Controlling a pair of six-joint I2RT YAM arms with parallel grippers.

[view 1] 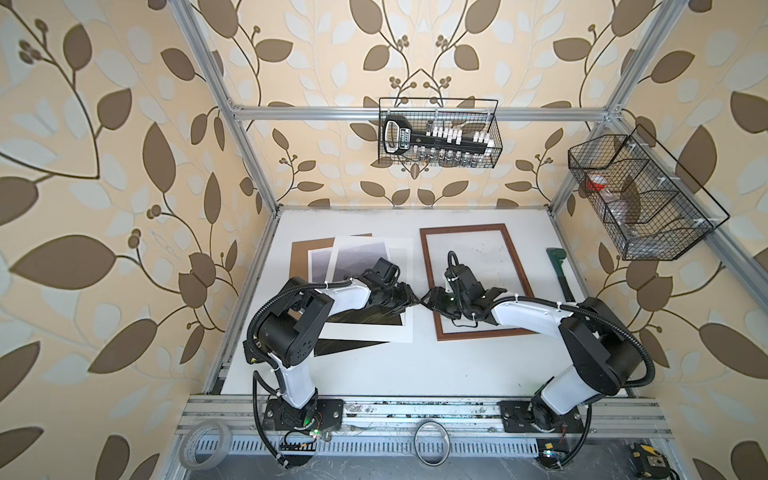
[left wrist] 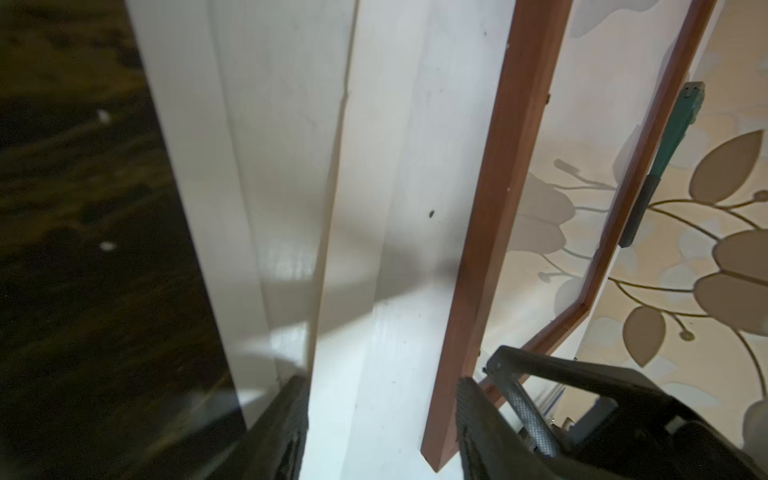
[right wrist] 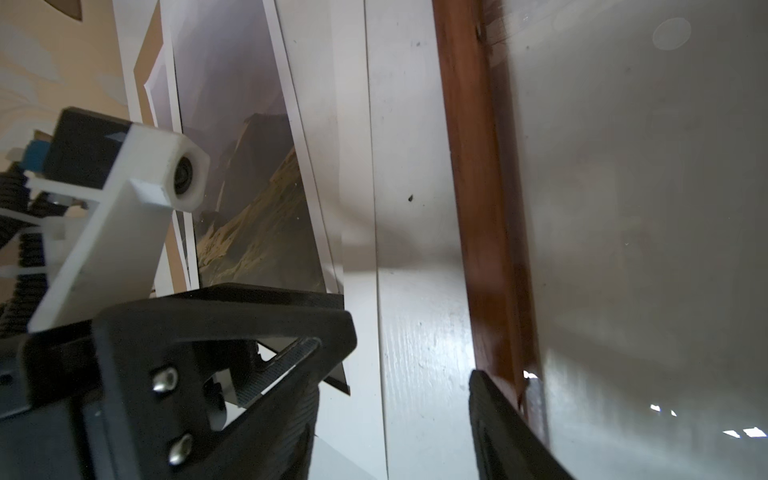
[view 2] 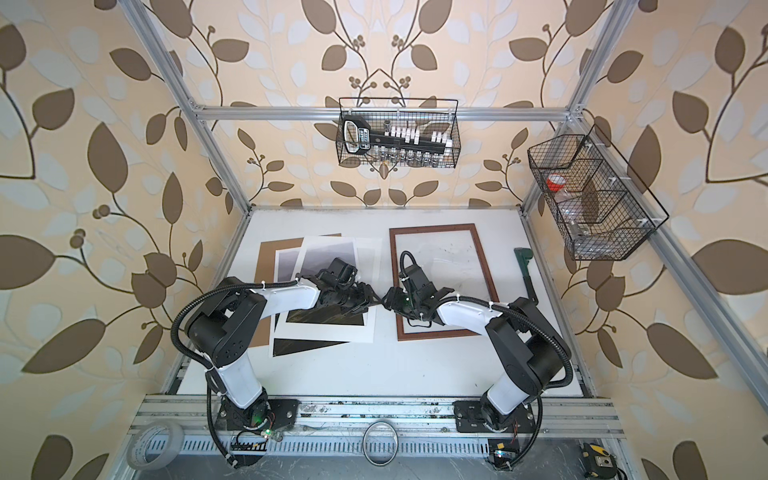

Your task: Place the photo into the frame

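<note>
A large rectangular frame (view 1: pixel 463 227) (view 2: pixel 432 227) (left wrist: pixel 490 208) (right wrist: pixel 478 166) of thin reddish-brown wood lay flat on the white bench (view 1: pixel 374 374) (left wrist: pixel 395 208) (right wrist: pixel 415 291). Its smooth pane was smudged and, in the left wrist view, mirrored the leaf-patterned wall. Beside the frame's long rail on the left arm's side, across a bare strip of bench, lay the large rectangular paper photo (view 1: pixel 361 254) (view 2: pixel 328 254) (left wrist: pixel 83 249) (right wrist: pixel 257 216) — misty grey mountains over dark green-brown grassy hills, with a white margin. It sat skewed in a loose stack with a white mat card (view 1: pixel 403 257) and a plain brown backing board (view 1: pixel 300 262).

The two hands pointed at each other over that strip, tips close together, between the frame's rail and the photo. The left hand (view 1: pixel 411 300) (left wrist: pixel 382 432) had its jaws standing apart and nothing in them. Only bench showed between its ribbed black fingers (left wrist: pixel 286 428), one just beside the photo's white margin and the other at the frame's rail. The photo lay under that arm's wrist, reaching up to the finger nearer it, and was not held.

The right hand (view 1: pixel 427 301) (right wrist: pixel 395 424) was likewise parted and empty. One of its fingers was at the frame's wooden rail — whether it touched the wood I could not tell. The photo's edge lay across the strip from the frame, just behind the left hand's tips.
</note>
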